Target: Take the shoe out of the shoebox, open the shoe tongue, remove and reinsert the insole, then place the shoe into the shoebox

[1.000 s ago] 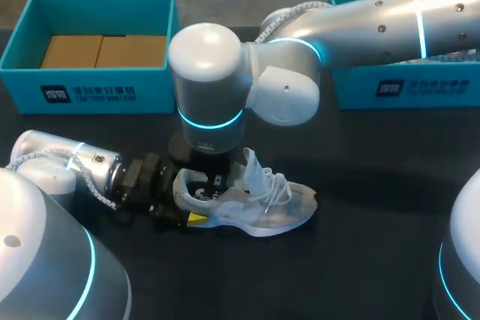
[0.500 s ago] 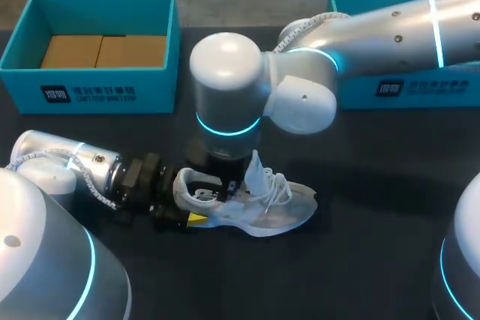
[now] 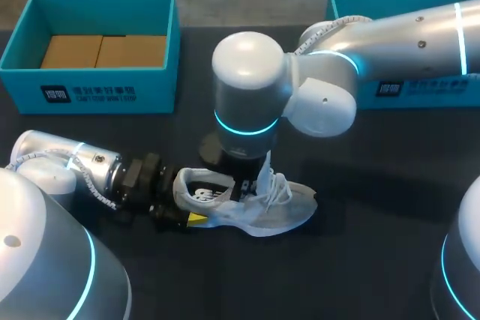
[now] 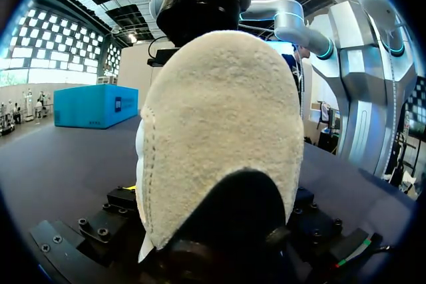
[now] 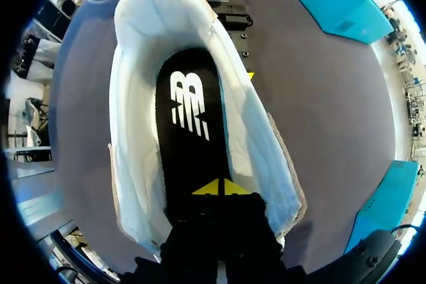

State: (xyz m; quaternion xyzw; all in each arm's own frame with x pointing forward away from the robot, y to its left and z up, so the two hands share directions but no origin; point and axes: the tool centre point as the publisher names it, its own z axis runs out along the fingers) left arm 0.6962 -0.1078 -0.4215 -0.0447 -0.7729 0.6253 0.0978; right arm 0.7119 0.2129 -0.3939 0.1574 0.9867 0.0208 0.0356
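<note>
Your left pincer (image 3: 187, 201) clamps the shoe (image 3: 259, 207) by its heel, apparently steadying it so your right pincer (image 5: 218, 188), tips closed, can press the insole (image 5: 190, 118) flat.

A robot lab: 2 silver arms (image 3: 405, 31) over a black table (image 3: 375, 245) with teal boxes (image 3: 97, 91).
</note>
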